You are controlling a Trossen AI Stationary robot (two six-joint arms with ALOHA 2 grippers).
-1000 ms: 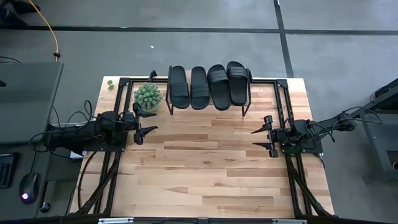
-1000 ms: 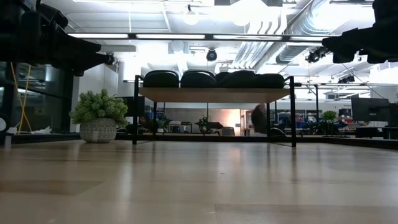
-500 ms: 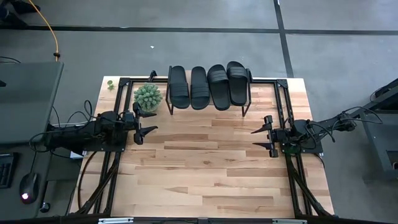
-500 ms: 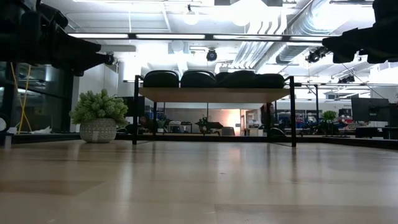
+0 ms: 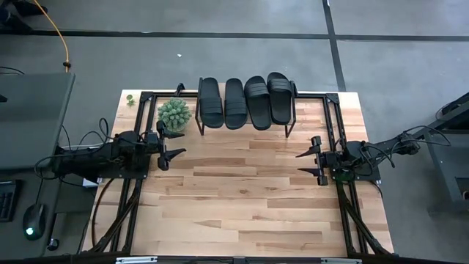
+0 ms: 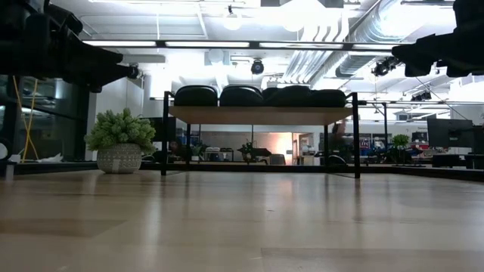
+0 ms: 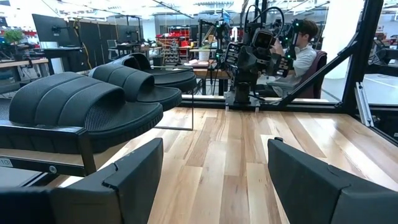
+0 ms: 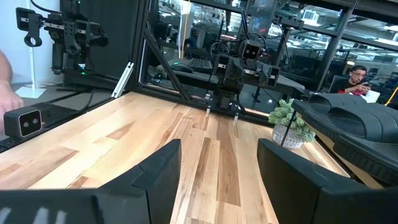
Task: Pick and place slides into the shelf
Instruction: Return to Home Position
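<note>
Slides (image 5: pixel 245 103), four black ones, lie side by side atop the shelf (image 6: pixel 257 114) at the table's far edge, while the left gripper (image 5: pixel 182 142) and right gripper (image 5: pixel 299 163) hover empty, fingers partly open, at opposite sides.

No text, brand, number or sign can be read in any of the views. In the left wrist view, the black frame of the shelf (image 7: pixel 43 134) has a small pale tag (image 7: pixel 5 163) with some marks on it, but they are too small to read.
</note>
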